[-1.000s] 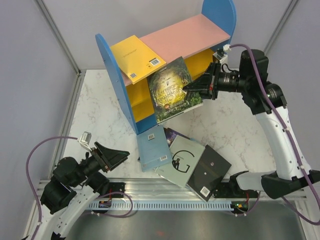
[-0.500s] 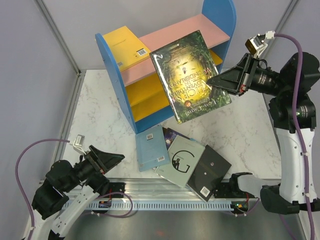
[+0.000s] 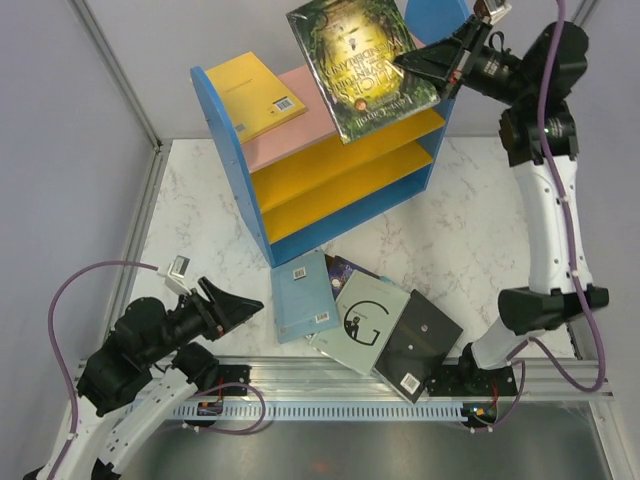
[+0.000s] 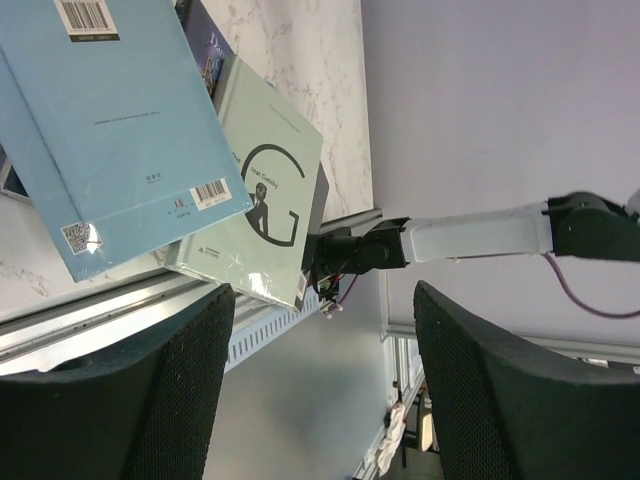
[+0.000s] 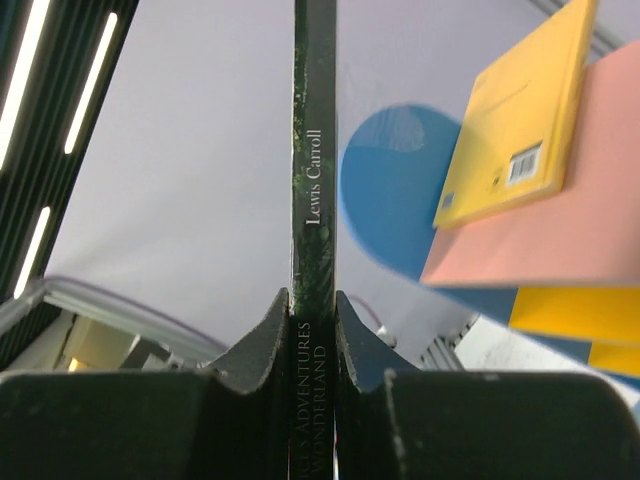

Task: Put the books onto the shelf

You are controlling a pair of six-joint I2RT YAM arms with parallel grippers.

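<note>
The shelf (image 3: 228, 165) stands at the back of the table, and a yellow book (image 3: 258, 95) lies on the left of its pink top board. My right gripper (image 3: 405, 65) is shut on the spine edge of a dark green book (image 3: 360, 65), held high over the shelf's right half. In the right wrist view the fingers clamp its spine (image 5: 314, 150), with the yellow book (image 5: 520, 120) off to the right. A pale blue book (image 3: 305, 295), a pale grey G book (image 3: 365, 320), a black one (image 3: 420, 345) and a purple one (image 3: 350, 270) lie in a pile. My left gripper (image 3: 245, 305) is open and empty, left of the pile.
A metal rail (image 3: 330, 385) runs along the near table edge under the pile. Grey walls close in the table on the left and at the back. The left wrist view shows the pale blue book (image 4: 110, 130) overlapping the G book (image 4: 265, 200).
My right arm has lifted the dark green book from in front of the shelf's middle boards to above the top board. The left arm shifted slightly and stayed open.
</note>
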